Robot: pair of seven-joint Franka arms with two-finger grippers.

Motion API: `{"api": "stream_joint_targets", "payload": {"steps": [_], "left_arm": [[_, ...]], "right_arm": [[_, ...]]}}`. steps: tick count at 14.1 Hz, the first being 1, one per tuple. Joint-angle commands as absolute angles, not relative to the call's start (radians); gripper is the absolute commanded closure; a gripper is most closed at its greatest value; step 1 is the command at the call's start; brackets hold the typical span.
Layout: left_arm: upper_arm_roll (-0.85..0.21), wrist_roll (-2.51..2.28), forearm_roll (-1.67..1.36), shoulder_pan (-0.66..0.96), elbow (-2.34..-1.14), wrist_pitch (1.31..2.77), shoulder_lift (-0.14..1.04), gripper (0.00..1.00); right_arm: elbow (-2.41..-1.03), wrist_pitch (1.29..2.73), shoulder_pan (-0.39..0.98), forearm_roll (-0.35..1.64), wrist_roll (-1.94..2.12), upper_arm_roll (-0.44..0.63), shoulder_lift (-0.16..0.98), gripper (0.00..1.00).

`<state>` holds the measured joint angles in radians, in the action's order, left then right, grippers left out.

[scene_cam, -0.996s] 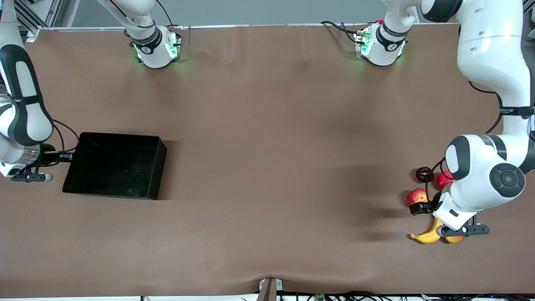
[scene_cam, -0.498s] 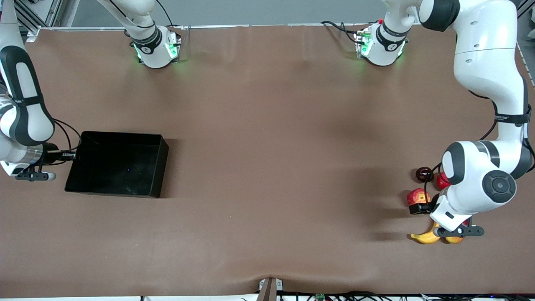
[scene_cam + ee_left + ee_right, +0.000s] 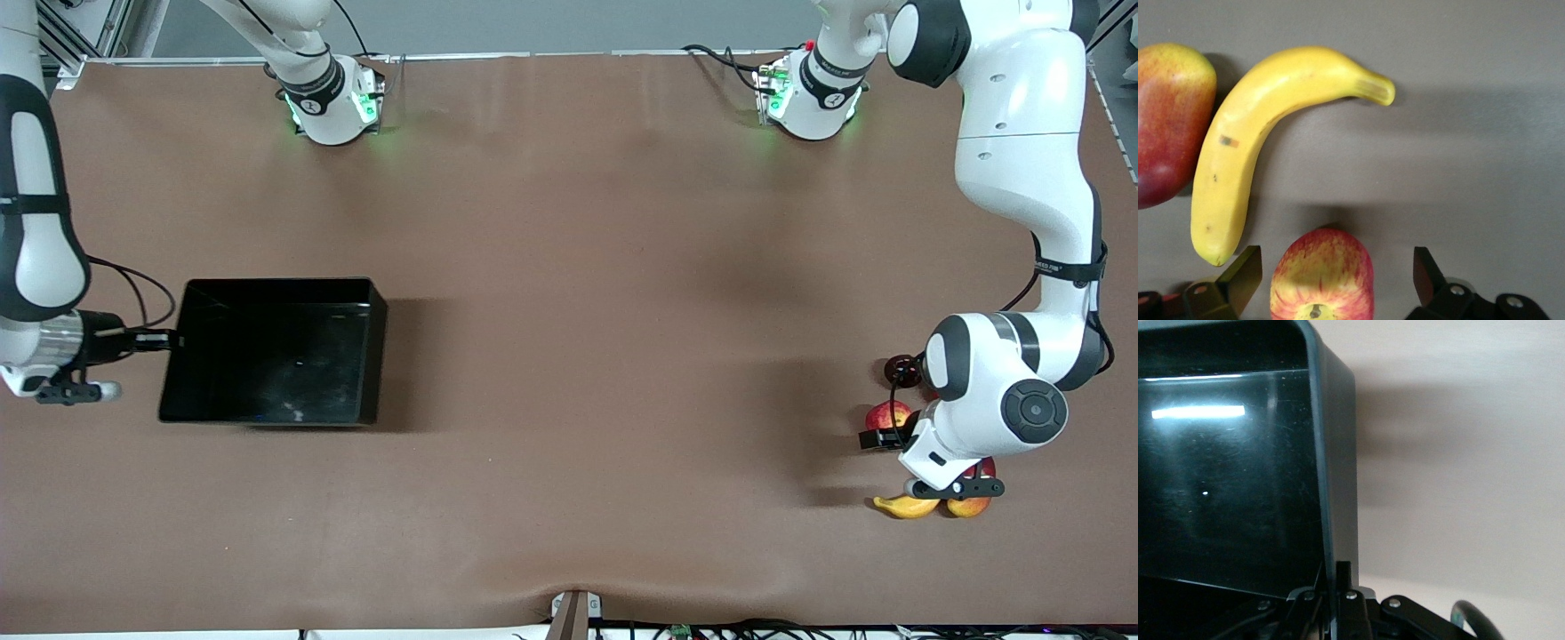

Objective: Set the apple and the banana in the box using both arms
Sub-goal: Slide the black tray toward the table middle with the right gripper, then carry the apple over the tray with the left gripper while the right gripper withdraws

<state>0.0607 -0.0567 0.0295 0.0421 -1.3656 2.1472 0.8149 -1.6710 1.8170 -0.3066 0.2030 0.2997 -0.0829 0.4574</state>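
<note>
The black box (image 3: 276,351) sits toward the right arm's end of the table. My right gripper (image 3: 164,339) is shut on its end wall (image 3: 1337,473), one finger on each side (image 3: 1335,577). At the left arm's end, my left gripper (image 3: 893,434) hangs open over the apple (image 3: 889,412). In the left wrist view the red-yellow apple (image 3: 1321,277) lies between the spread fingers (image 3: 1239,275), with a gap on both sides. The yellow banana (image 3: 1251,147) curves just past it and shows nearer the front camera (image 3: 907,507).
An oblong red-yellow mango-like fruit (image 3: 969,508) lies against the banana (image 3: 1168,120). A dark round fruit (image 3: 901,368) lies farther from the front camera than the apple. The left arm's wrist covers other fruit there.
The box has slid toward the left arm's end of the table with the right gripper clamped on its wall. The left arm's hand has shifted slightly over the fruit.
</note>
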Motion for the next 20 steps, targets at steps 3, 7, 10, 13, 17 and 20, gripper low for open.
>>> {"api": "stream_joint_targets", "payload": {"steps": [3,7,10,13,17,20], "left_arm": [[0.063,-0.061,0.048,0.038,-1.374,2.059,0.802,0.00],[0.063,-0.063,0.049,0.035,-1.411,2.045,0.804,0.00],[0.061,-0.049,0.048,0.023,-1.413,2.051,0.808,0.26],[0.063,-0.048,0.054,0.021,-1.408,2.051,0.802,1.00],[0.063,-0.049,0.055,0.034,-1.404,2.040,0.741,1.00],[0.057,-0.043,0.058,0.063,-1.404,1.984,0.649,1.00]], "right_arm": [[-1.654,1.781,-0.089,0.276,0.024,-0.081,0.408,1.00],[-1.626,1.819,0.102,0.328,-0.173,-0.078,0.410,1.00],[-1.618,1.948,0.280,0.344,-0.355,-0.077,0.423,1.00],[-1.599,2.115,0.412,0.344,-0.500,-0.078,0.510,1.00],[-1.468,2.128,0.495,0.342,-0.565,-0.078,0.669,1.00],[-1.459,2.143,0.511,0.331,-0.557,-0.077,0.701,1.00]]}}
